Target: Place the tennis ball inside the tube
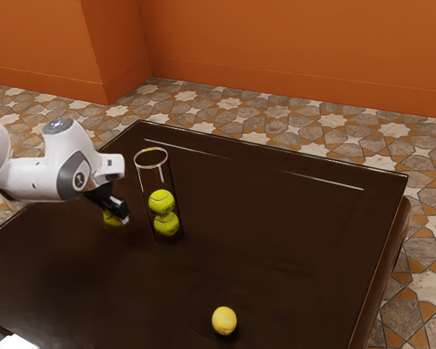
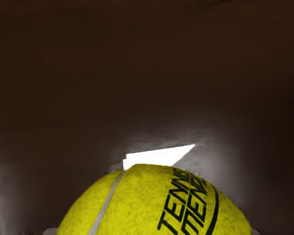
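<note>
Tennis ball (image 1: 111, 218), yellow-green and round with a pale seam and black lettering, is outside the tube, held in the black two-finger gripper (image 1: 117, 214). The fingers stand well spread, one against each side of the ball; whether its underside touches the table cannot be told. The hand is tilted, and the white, rounded robot arm (image 1: 40, 178) reaches in from the exterior view's left.

Just beside the gripper, apart from the held ball, stands the clear, cylindrical tube (image 1: 151, 158) — upright, its round rim uncovered at the top. Inside it are two yellow-green, round balls, one stacked on the other: the upper ball (image 1: 161, 202) and the lower ball (image 1: 166, 224).

Farther out, well apart from the tube, a yellow, rounded fruit (image 1: 224, 321) rests on the dark brown, glossy table (image 1: 291, 240). Beyond are a patterned stone-like floor (image 1: 276, 116) and a plain orange wall (image 1: 298, 43).
</note>
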Robot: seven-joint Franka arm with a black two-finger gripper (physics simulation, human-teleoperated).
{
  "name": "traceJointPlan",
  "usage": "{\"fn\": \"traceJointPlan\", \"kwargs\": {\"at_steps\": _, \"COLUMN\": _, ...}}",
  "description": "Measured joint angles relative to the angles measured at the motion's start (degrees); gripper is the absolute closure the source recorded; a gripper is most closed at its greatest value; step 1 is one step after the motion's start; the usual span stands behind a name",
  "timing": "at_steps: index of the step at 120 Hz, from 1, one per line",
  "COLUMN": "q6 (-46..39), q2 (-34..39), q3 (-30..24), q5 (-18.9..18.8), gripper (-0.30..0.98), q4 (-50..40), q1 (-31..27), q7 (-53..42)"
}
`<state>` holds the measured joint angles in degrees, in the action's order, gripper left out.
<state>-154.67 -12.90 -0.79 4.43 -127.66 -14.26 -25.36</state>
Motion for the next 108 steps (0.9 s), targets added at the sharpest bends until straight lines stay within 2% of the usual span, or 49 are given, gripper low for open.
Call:
{"fn": "traceJointPlan", "kwargs": {"at_steps": 25, "q6": 9.79, "q2": 18.36, "q3": -0.96, "q5": -0.60, "gripper": 0.36, "q4": -0.60, "q1": -0.42, "q7": 0.29}}
{"fn": "traceJointPlan", "kwargs": {"at_steps": 42, "q6": 16.89, "q2": 24.83, "q3": -3.21, "q5": -0.50, "gripper": 0.36, "q4": 1.91, "q1": -0.06, "q7": 0.63}}
{"fn": "traceJointPlan", "kwargs": {"at_steps": 68, "q6": 21.88, "q2": 26.55, "q3": -6.43, "q5": 0.64, "gripper": 0.37, "q4": 4.38, "q1": 0.77, "q7": 0.97}}
{"fn": "traceJointPlan", "kwargs": {"at_steps": 108, "q6": 22.18, "q2": 15.97, "q3": -9.78, "q5": 1.98, "gripper": 0.35, "q4": 13.63, "q1": 0.77, "q7": 1.11}}
